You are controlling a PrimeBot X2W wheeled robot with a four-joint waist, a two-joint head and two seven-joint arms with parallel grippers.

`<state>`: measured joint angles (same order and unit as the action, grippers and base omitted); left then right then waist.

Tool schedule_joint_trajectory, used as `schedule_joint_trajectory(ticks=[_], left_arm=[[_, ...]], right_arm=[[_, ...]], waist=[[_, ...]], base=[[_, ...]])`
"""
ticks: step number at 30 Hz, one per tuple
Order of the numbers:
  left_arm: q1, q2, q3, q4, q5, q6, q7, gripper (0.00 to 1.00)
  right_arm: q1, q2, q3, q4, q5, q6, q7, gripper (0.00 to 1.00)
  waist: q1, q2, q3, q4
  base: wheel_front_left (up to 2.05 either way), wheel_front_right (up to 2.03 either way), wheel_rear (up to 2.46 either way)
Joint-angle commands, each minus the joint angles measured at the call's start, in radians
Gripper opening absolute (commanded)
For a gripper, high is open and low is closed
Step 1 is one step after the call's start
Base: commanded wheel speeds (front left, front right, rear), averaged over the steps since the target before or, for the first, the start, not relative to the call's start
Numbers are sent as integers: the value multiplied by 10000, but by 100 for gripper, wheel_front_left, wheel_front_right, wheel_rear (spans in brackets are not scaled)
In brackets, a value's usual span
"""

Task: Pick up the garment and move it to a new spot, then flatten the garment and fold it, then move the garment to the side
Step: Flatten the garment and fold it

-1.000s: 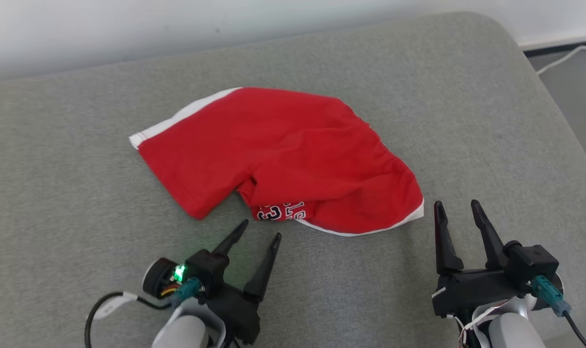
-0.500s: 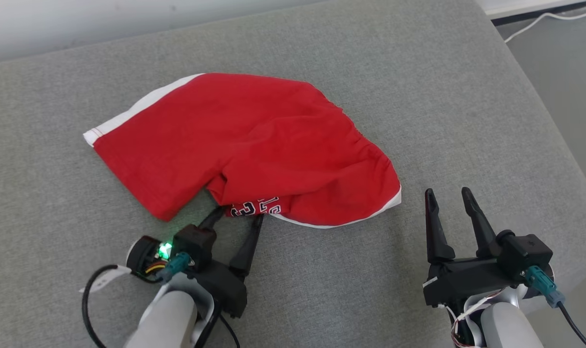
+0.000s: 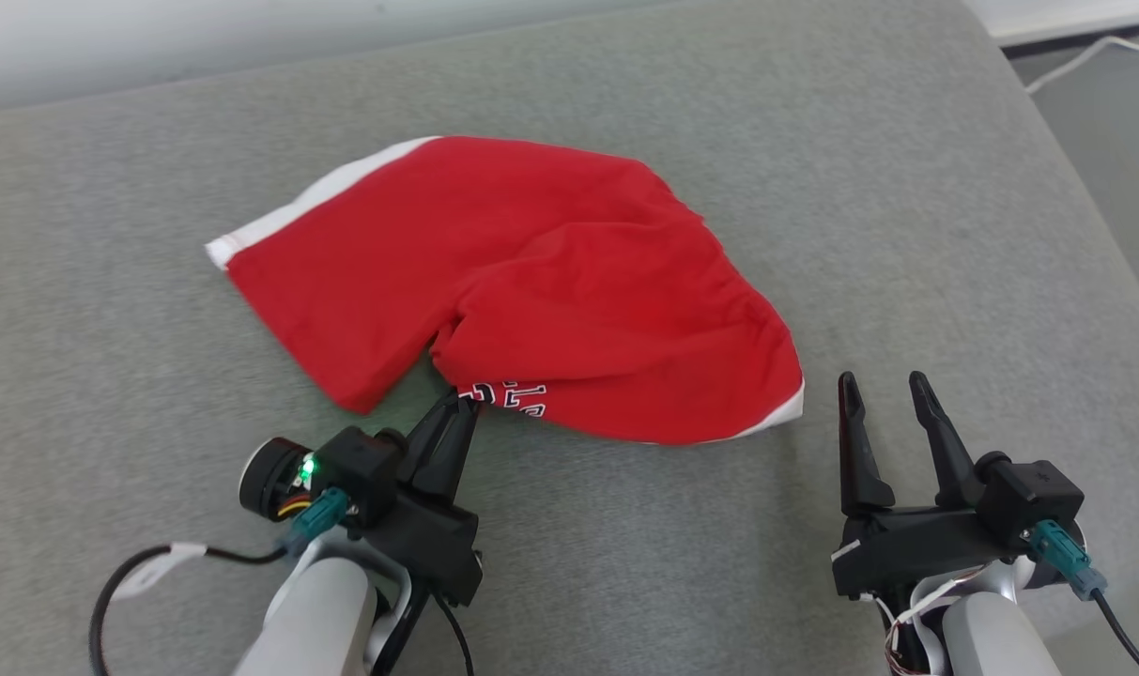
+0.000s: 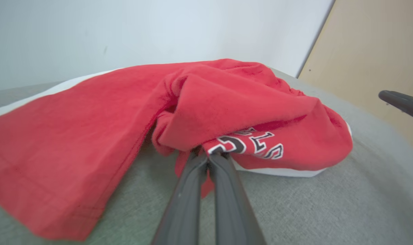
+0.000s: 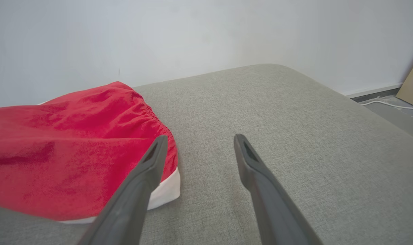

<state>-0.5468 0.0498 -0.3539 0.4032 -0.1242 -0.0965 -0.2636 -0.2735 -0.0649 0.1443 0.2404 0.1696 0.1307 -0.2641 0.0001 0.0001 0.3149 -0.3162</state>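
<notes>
grey cushion under the red shorts, left fingers pressed together pinching the fabric by the lettering, right fingers spread wide just beside the white-trimmed corner.

I'm seeing grey cushion sitting against white wall; white cable lying on floor far right, w/ tan board standing beside wall.
</notes>
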Motion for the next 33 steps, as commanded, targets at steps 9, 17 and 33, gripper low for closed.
schedule_joint_trajectory(ticks=[9,17,33], left_arm=[[1319,7,245,-1838,418,207,-11,0],[2039,186,402,-1795,993,479,-14,0],[1518,676,447,356,1301,714,-12,0]], right_arm=[[540,-165,-237,342,-12,0,-7,100],[896,-150,-419,569,7,0,-5,100],[872,25,-126,681,64,0,-5,100]], waist=[[-1,-1,-1067,1979],[-1,-1,-1524,3212],[-1,-1,-1659,3125]], base=[[0,0,0],[0,0,0],[0,0,0]])
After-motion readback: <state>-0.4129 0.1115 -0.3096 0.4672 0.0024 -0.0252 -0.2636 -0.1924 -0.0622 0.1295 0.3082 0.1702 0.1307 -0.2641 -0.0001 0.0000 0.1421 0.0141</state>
